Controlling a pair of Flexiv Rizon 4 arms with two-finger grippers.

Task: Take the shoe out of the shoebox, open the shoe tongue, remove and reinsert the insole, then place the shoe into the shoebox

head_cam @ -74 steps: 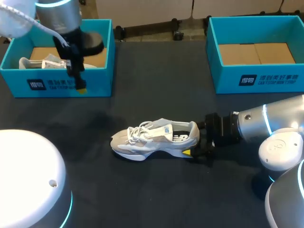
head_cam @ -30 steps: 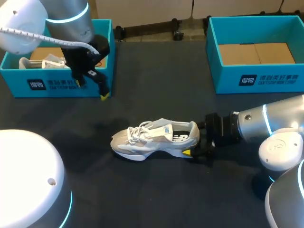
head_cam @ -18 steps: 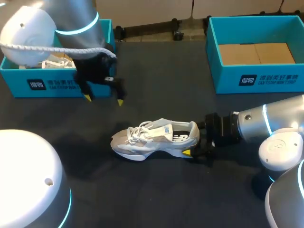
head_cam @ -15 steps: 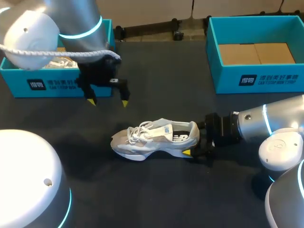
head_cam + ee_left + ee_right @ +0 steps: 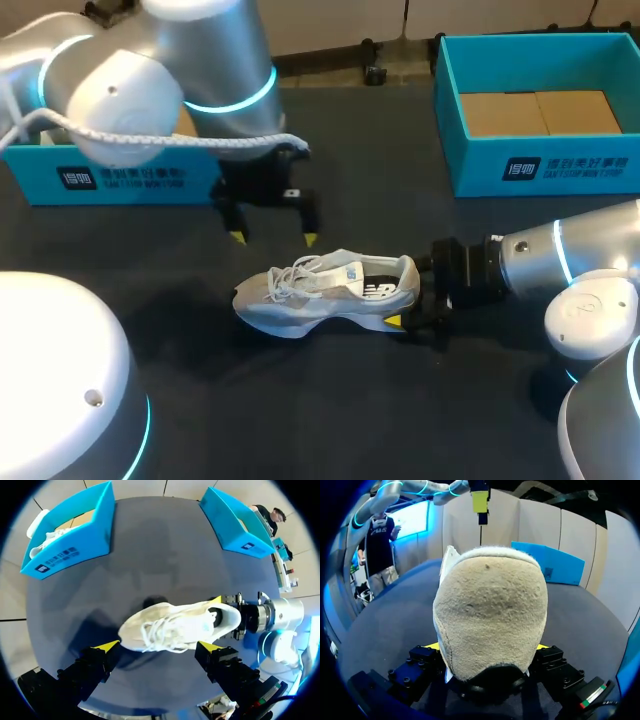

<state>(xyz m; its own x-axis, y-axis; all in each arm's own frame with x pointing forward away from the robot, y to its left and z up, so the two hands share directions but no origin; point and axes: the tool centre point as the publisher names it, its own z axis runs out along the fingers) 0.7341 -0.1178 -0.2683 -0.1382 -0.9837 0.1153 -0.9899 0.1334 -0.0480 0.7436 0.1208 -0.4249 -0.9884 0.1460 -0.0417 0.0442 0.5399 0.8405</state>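
Observation:
A pale grey sneaker point(image 5: 325, 292) lies on the dark table, toe to the left, white laces on top. My right gripper point(image 5: 408, 306) is shut on its heel from the right. In the right wrist view the fuzzy beige heel point(image 5: 490, 615) fills the space between the fingers of the right gripper point(image 5: 487, 649), and only slivers of the yellow tips show. My left gripper point(image 5: 274, 238) hangs open just behind the laces. In the left wrist view the sneaker point(image 5: 175, 627) lies below and between the wide-spread fingers of the left gripper point(image 5: 159, 645), untouched.
An open blue shoebox point(image 5: 130, 180) stands at the back left, half hidden by my left arm; a second white shoe point(image 5: 50, 535) lies in it. Another blue shoebox point(image 5: 540, 165) with a cardboard floor stands at the back right.
My left arm has swung from the left shoebox to the right and forward, its open gripper now over the sneaker's laces. The right arm and the sneaker have stayed put.

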